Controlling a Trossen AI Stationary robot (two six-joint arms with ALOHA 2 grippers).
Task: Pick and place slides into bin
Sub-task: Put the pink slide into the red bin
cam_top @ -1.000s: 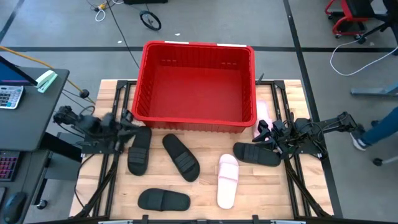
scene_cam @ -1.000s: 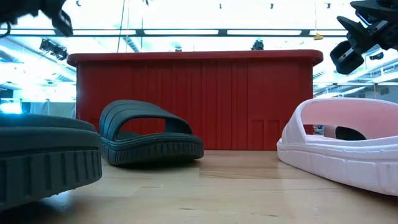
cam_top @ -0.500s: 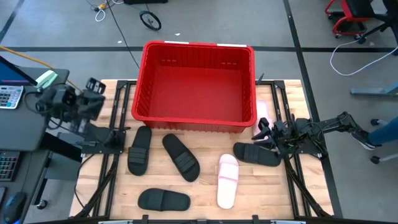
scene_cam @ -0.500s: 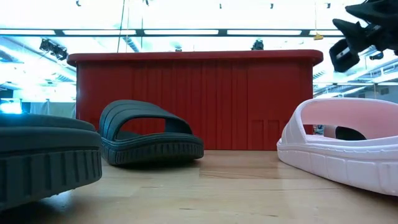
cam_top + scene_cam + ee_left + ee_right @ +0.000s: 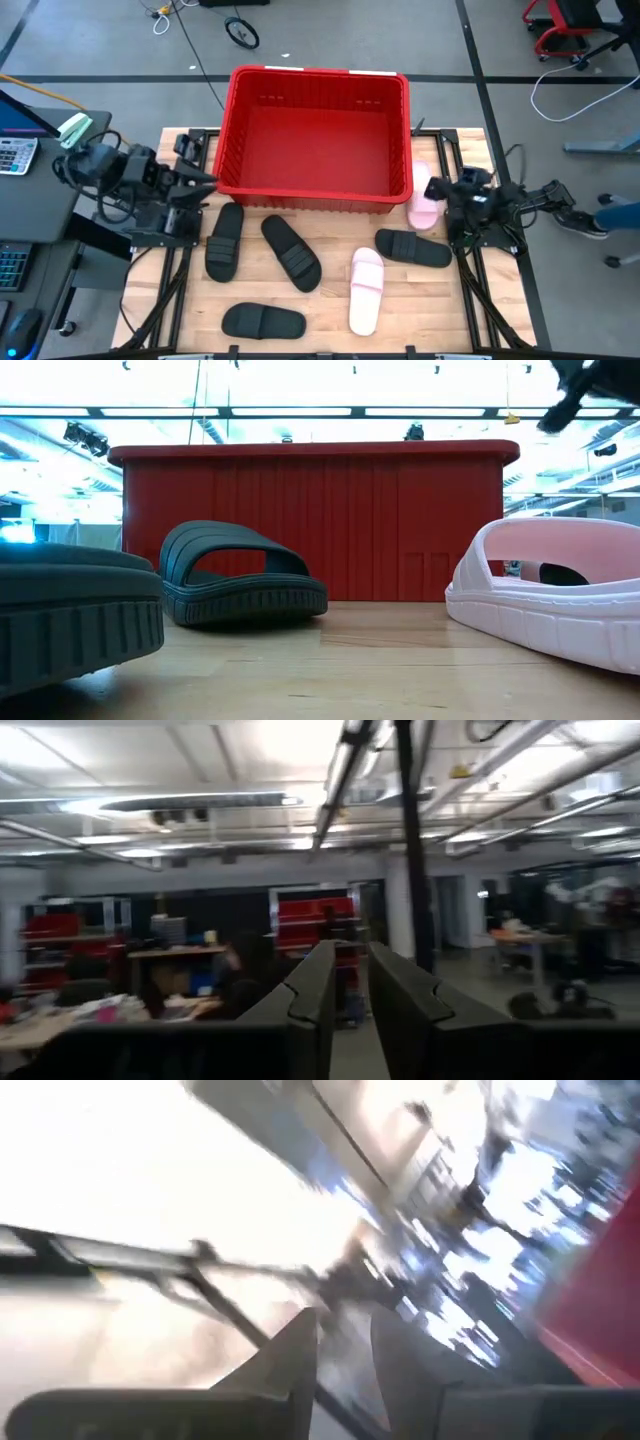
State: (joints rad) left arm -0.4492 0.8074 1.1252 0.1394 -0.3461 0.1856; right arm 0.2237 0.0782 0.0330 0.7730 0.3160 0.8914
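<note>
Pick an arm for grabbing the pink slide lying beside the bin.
Right. The right gripper hangs just beside that pink slide at the bin's right end; the left gripper is across the bin.

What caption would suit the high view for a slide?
Empty red bin on the table, six slides lying outside it, both arms at the sides.

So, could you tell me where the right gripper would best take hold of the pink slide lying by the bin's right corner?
Probably by its wide strap, from above. The pink slide lies flat, sole down, against the bin, so the bin wall blocks that side. The strap arches over the footbed, leaving a gap for one finger. The right gripper is right beside it; the left gripper waits at the bin's left.
</note>
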